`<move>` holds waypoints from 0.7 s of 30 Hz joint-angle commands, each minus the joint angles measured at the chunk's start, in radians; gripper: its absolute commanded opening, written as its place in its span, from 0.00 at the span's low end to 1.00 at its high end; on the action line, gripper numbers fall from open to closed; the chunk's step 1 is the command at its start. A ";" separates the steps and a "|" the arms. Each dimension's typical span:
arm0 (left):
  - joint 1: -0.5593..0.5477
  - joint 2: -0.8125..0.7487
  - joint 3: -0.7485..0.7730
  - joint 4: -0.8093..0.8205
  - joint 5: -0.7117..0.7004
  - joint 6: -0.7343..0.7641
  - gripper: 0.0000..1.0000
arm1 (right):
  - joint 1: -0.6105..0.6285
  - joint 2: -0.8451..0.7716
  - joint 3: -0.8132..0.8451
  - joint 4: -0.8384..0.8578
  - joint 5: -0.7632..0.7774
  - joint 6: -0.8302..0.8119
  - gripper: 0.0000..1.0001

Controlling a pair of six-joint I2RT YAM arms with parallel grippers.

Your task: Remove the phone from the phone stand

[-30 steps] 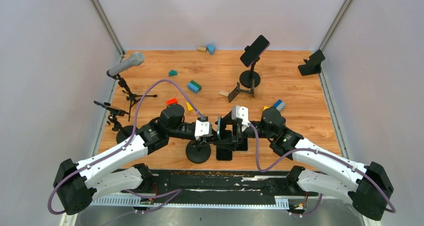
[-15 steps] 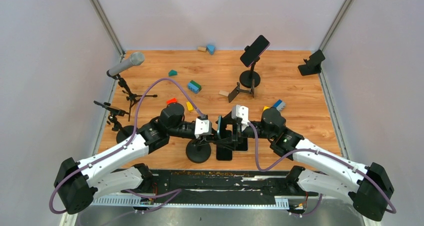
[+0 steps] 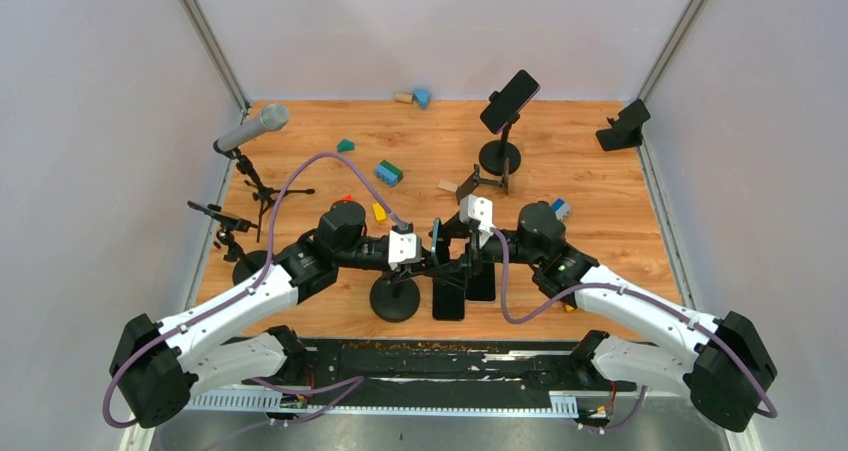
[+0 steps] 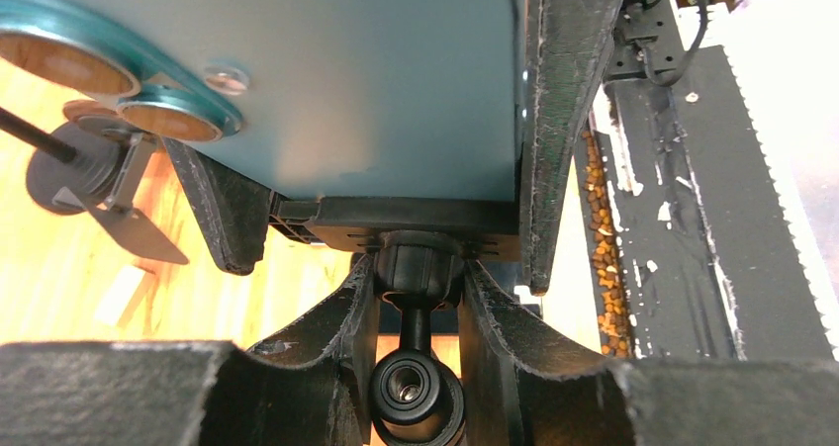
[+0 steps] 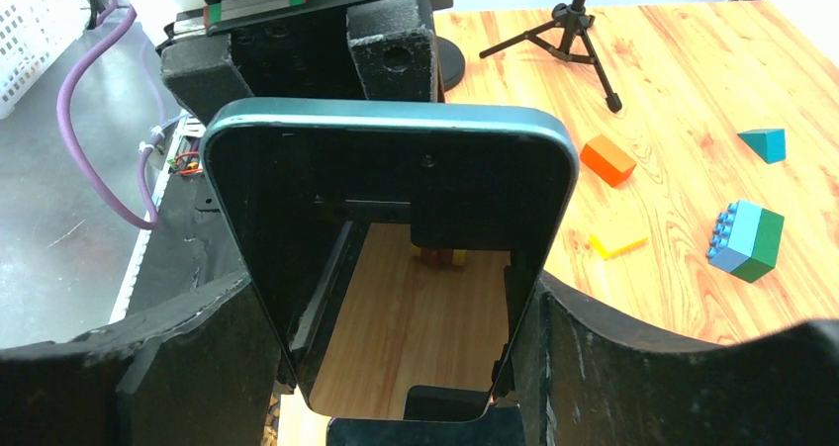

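Note:
A teal phone (image 3: 436, 241) stands edge-up in the clamp of a black phone stand (image 3: 395, 299) near the table's front middle. In the left wrist view its teal back (image 4: 346, 80) sits in the black clamp (image 4: 396, 214) above the ball joint (image 4: 420, 268). My left gripper (image 3: 418, 263) is shut on the stand's neck just under the clamp (image 4: 418, 298). In the right wrist view the phone's dark screen (image 5: 396, 219) faces the camera. My right gripper (image 3: 452, 259) is shut on its two long edges (image 5: 396, 367).
Two dark phones (image 3: 449, 298) lie flat right of the stand's base. A second phone on a stand (image 3: 510, 101) is at the back, with a microphone (image 3: 252, 129) on a tripod at the left and a black holder (image 3: 622, 126) at the right. Coloured blocks (image 3: 388, 173) lie scattered mid-table.
The right gripper and the phone have shifted a little away from the near edge. The right arm has stretched forward. The left gripper has closed a little further; the right grip is unchanged.

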 commanded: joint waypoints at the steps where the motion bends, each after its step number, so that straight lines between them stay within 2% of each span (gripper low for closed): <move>1: -0.075 -0.003 0.014 0.012 0.213 0.094 0.00 | -0.071 0.108 0.041 0.010 0.196 -0.110 0.00; 21: -0.093 -0.018 0.023 -0.028 0.336 0.147 0.00 | -0.174 0.309 0.111 0.158 0.309 -0.143 0.00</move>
